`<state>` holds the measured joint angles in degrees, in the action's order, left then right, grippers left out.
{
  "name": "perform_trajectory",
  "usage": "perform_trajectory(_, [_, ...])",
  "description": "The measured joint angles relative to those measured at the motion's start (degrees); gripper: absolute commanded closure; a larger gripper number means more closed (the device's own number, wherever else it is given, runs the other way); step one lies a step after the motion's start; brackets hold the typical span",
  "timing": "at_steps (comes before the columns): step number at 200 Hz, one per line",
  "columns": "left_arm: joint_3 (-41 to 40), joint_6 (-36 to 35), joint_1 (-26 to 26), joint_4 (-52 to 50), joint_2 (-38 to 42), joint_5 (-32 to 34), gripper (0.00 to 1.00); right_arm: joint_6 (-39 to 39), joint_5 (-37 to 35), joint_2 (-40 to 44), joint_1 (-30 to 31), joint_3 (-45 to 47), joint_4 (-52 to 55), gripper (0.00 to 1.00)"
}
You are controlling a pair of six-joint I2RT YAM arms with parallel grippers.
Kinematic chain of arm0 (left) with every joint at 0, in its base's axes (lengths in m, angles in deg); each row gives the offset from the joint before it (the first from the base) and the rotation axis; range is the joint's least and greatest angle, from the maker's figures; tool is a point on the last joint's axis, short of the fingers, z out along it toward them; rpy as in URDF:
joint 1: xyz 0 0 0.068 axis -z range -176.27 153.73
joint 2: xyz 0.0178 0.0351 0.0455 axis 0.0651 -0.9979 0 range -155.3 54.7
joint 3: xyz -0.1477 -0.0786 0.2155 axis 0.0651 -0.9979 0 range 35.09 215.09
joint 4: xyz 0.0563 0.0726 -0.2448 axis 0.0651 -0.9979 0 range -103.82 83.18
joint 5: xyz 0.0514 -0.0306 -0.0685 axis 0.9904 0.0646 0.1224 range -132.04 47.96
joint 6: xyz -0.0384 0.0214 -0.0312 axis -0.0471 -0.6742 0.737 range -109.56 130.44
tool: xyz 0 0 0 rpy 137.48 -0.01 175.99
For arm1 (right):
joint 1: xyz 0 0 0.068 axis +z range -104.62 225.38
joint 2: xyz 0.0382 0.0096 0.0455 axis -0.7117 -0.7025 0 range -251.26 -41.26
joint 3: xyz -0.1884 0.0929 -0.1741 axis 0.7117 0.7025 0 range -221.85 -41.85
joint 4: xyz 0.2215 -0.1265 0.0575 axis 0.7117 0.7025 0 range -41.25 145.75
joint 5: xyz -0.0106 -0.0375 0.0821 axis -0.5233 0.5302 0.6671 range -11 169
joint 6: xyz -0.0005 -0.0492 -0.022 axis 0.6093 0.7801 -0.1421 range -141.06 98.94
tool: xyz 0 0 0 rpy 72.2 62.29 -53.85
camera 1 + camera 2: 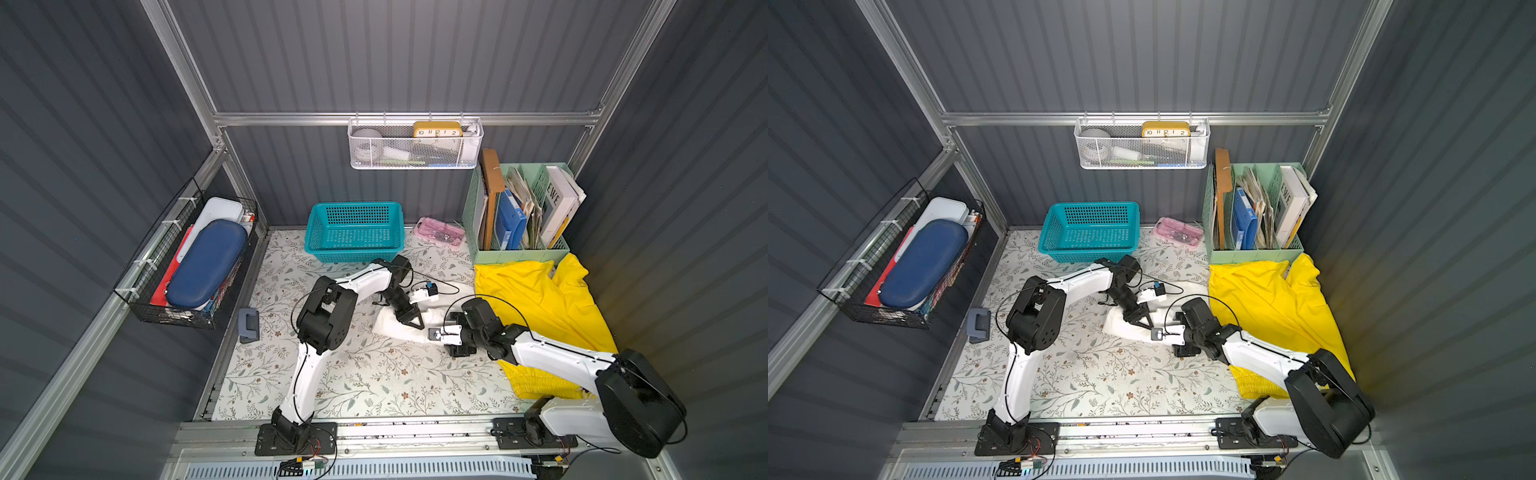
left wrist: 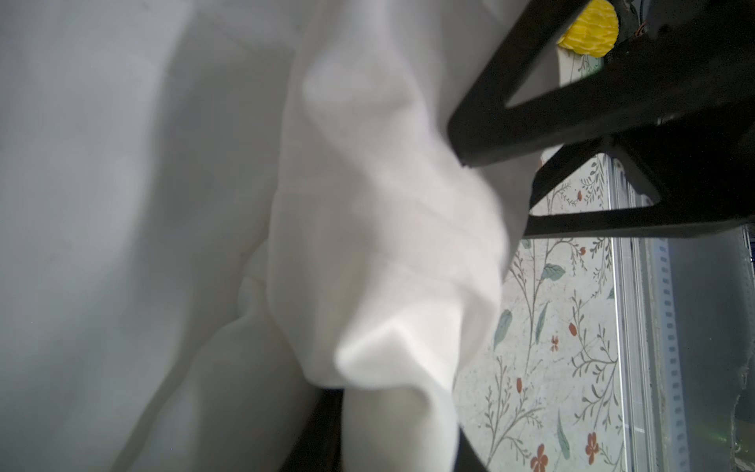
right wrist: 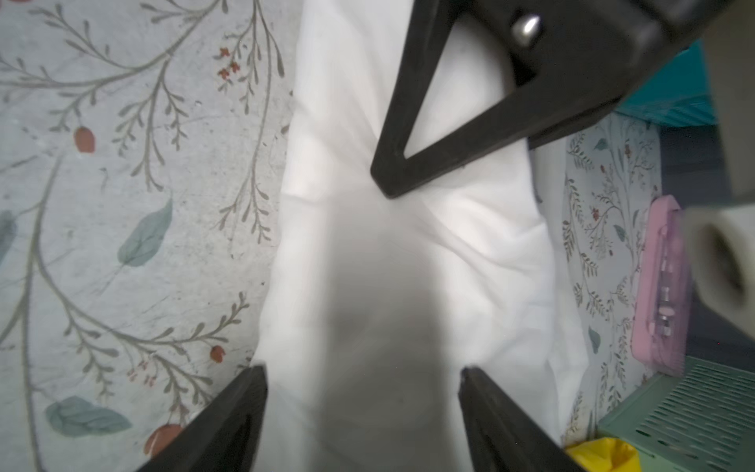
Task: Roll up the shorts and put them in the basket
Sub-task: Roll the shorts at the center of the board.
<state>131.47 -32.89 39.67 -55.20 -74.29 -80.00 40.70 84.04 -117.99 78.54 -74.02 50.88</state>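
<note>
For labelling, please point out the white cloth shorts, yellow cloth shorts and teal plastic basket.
white cloth shorts [image 3: 408, 253]: right wrist view, middle
yellow cloth shorts [image 1: 552, 299]: in a top view, middle
teal plastic basket [image 1: 355, 205]: in a top view, rim

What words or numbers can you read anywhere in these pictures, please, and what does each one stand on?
"10 11 12 1 2": on the face of the yellow clock in the white mesh basket on the rear wall.
"EWE": on the cover of the white book in the green file organiser.
Any marking on the blue folder: too small to read.
Print on the packs in the black wire basket: too small to read.
</note>
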Motion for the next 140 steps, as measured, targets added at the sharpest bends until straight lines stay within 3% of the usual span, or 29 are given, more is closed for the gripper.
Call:
perform_trajectory(36, [0.2,0.0,-0.1,-0.2,-0.3,-0.3,0.69,0.5,-2.4,-5.1,0.0,-2.5,-1.1,0.21])
perform_trajectory(53, [0.2,-0.1,-0.3,-0.3,-0.3,-0.5,0.6,0.5,-2.9,-7.1,0.0,-3.6,-1.4,0.27])
perform_trajectory(65, [0.2,0.0,-0.3,-0.5,-0.3,-0.9,0.45,0.3,-2.9,-8.1,-0.2,-4.4,-1.4,0.38])
perform_trajectory(87, [0.2,-0.3,-0.2,-0.7,-0.3,-1.8,0.34,0.1,-2.5,-9.6,-1.0,-5.1,-1.2,0.7])
perform_trajectory(112, [0.1,-0.2,-0.2,-0.7,-0.1,-2.6,0.2,-0.9,-1.2,-10.0,-2.0,-5.1,-1.1,0.96])
perform_trajectory(124, [-0.4,-0.3,-0.3,-0.4,0.4,-2.5,0.1,-1.1,-0.2,-9.9,-2.5,-5.2,-0.7,1.0])
perform_trajectory(127, [-0.6,-0.5,-0.3,-0.1,0.6,-2.3,0.02,-0.6,0.0,-9.9,-2.7,-5.2,-0.8,1.0])
perform_trajectory(140, [-1.6,-0.6,-0.2,0.6,1.7,-1.9,0.0,-0.9,1.1,-9.9,-3.3,-5.6,-0.3,1.0])
